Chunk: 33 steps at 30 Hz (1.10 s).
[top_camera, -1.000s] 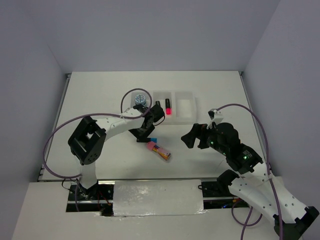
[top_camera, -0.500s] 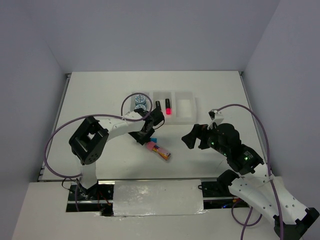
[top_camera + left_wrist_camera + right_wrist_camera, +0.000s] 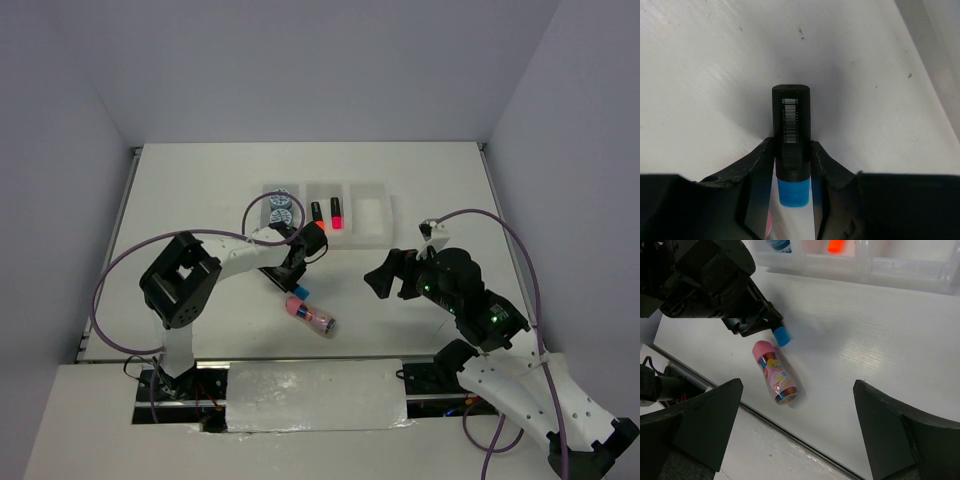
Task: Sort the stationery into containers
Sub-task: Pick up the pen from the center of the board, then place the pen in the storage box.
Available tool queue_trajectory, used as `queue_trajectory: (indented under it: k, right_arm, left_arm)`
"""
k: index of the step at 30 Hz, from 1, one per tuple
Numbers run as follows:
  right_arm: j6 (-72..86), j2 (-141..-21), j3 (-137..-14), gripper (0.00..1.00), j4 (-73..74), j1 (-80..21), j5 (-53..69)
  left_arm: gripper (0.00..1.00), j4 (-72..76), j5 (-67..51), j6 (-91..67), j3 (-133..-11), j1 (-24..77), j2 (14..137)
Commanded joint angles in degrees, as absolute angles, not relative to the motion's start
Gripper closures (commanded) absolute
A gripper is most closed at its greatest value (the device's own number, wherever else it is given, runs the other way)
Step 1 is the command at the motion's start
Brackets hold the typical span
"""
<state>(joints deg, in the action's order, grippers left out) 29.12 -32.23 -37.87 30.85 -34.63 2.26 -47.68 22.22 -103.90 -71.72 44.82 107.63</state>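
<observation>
A black marker with a blue cap (image 3: 791, 125) lies between my left gripper's (image 3: 791, 146) fingers, which press on both its sides low over the table. In the top view this left gripper (image 3: 297, 274) sits just in front of the white three-compartment tray (image 3: 370, 238), and the blue cap (image 3: 300, 291) pokes out below it. Two patterned discs (image 3: 280, 207) lie in the left compartment, two markers (image 3: 337, 214) in the middle one. The pink-capped bundle (image 3: 311, 316) lies on the table near the blue cap. My right gripper (image 3: 385, 272) hovers open to the right, holding nothing.
The tray's right compartment (image 3: 369, 212) holds nothing. In the right wrist view the bundle (image 3: 777, 378) lies close to the table's front edge (image 3: 805, 437). A purple cable (image 3: 480, 222) loops over the right arm.
My left gripper has slid forward and closed on the blue-capped marker. The pink-capped bundle has shifted slightly left and nearer the front edge. The right arm has barely moved.
</observation>
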Motion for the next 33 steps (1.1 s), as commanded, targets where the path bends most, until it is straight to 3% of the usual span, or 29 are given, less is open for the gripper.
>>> queue_trajectory:
  k: [1,7,19,26,33]
  right_arm:
    - [28.92,-31.29,-38.14,0.00,30.67,-35.07,2.02]
    - [29.09,-31.46,-37.53,0.00,30.06,-35.07,2.46]
    - [29.18,-29.97,-39.20,0.00,30.58,-35.16,0.79]
    - [28.13,-28.39,-39.99,0.00,33.31,-35.07,0.09]
    - [26.37,-27.69,-41.04,0.00,35.77,-34.98,-2.28]
  left_arm:
    - [0.73,-45.53,23.73,-104.68,-71.54,44.74,109.86]
    - [1.00,-41.66,24.34,-101.26,-70.40,45.17,106.88]
    - [1.00,-42.29,39.80,-92.92,-77.34,52.11,95.19]
    - [1.00,-14.27,41.31,-55.00,-81.02,51.77,99.38]
    - [0.97,-6.18,40.00,-37.02,-90.88,46.86,106.96]
